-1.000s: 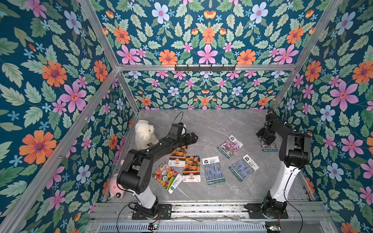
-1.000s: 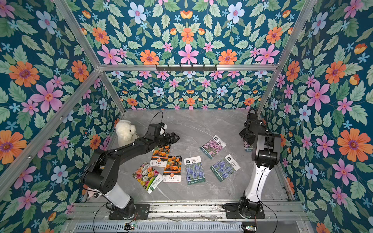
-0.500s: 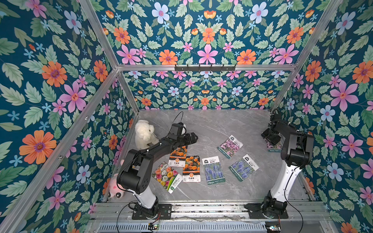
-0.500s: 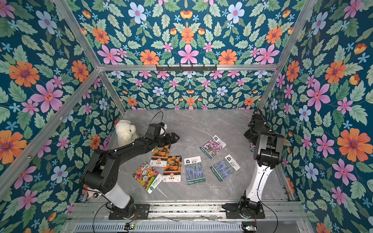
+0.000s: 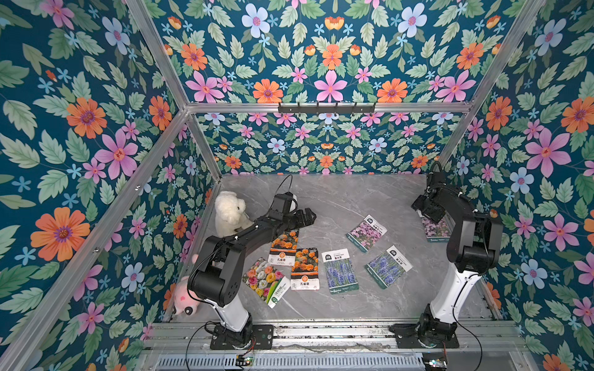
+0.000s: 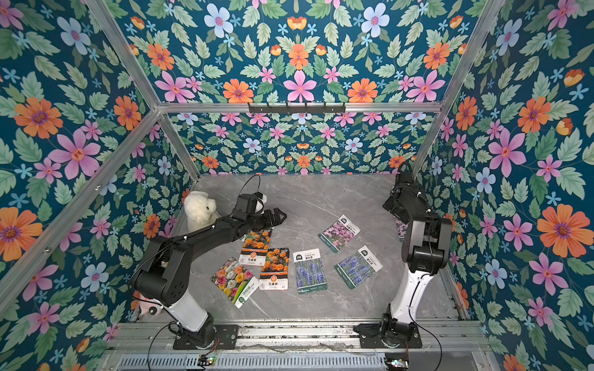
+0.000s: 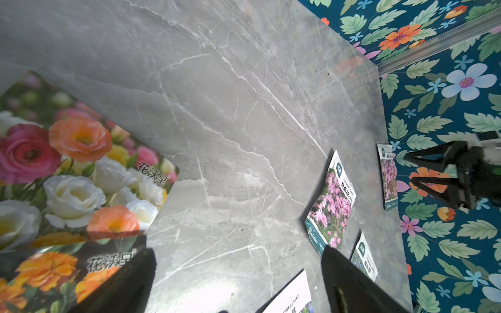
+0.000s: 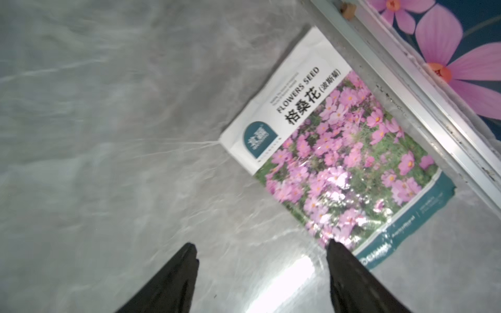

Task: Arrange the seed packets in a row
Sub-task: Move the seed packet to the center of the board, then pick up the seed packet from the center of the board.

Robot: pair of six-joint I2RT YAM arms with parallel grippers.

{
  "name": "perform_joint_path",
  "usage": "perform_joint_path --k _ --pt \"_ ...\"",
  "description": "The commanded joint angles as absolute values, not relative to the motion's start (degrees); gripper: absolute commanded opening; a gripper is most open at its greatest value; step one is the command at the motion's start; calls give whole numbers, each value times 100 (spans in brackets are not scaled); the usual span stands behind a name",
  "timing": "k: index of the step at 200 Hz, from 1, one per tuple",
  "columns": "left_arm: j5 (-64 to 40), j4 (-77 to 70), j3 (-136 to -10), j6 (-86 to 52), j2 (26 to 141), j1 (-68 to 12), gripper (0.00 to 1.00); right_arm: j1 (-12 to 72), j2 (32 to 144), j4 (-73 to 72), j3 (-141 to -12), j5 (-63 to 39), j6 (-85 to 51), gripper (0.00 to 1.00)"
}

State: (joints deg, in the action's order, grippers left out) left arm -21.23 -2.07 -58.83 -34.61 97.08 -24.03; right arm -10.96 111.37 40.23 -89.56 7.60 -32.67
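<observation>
Several seed packets lie flat on the grey table [image 5: 337,199]. In both top views they are a multicolour one [image 5: 265,282], two orange marigold ones [image 5: 283,245] [image 5: 304,269], two lavender ones [image 5: 340,271] [image 5: 389,266] and a pink one [image 5: 366,233]. Another pink packet [image 5: 434,228] [image 8: 344,162] lies against the right wall. In the left wrist view a second multicolour packet [image 7: 67,168] lies close by, touching a marigold packet [image 7: 48,273]. My left gripper [image 5: 307,216] [image 7: 237,250] hangs open and empty over bare table. My right gripper [image 5: 421,208] [image 8: 260,244] is open and empty beside the wall-side pink packet.
A white plush toy [image 5: 229,213] sits at the back left, by the left arm's forearm. A pink plush [image 5: 183,298] lies in the front left corner. Flowered walls close three sides, and a metal rail [image 5: 321,334] with both arm bases runs along the front.
My right gripper has shifted slightly by the right wall and its jaws have spread wider. The left arm and the other packets have not moved, but the pink packet by the right wall has shifted towards the wall.
</observation>
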Motion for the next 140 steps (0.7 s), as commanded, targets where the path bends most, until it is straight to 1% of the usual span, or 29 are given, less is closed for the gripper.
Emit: perform_joint_path --k 1,24,41,51,76,89,108,140 --pt "-2236 -201 -6044 -3414 9817 -2455 100 -885 10718 4050 -8541 267 -3357 80" --pt "-2384 -267 -6354 -3450 10133 -2634 99 -374 10194 3605 -7719 -379 -3418 79" --pt "-2523 -333 -6639 -3505 10471 -2839 98 -100 9906 3162 -7130 -1109 -3630 75" --pt "-2620 -366 -6813 -3565 10696 -2949 95 84 9795 3014 -6906 -1290 -3764 73" --pt "-2889 -563 -7110 -3772 11157 -3220 85 502 9711 2864 -6584 -1381 -3894 66" --pt "-3001 -613 -7242 -3830 11352 -3356 79 552 9754 2663 -6425 -1576 -3952 60" --pt "-3084 -607 -7371 -3888 11597 -3503 72 597 9949 2648 -6410 -1592 -3938 50" --pt "-3228 -621 -7440 -3988 11834 -3650 63 598 10234 2553 -6558 -1671 -3861 45"
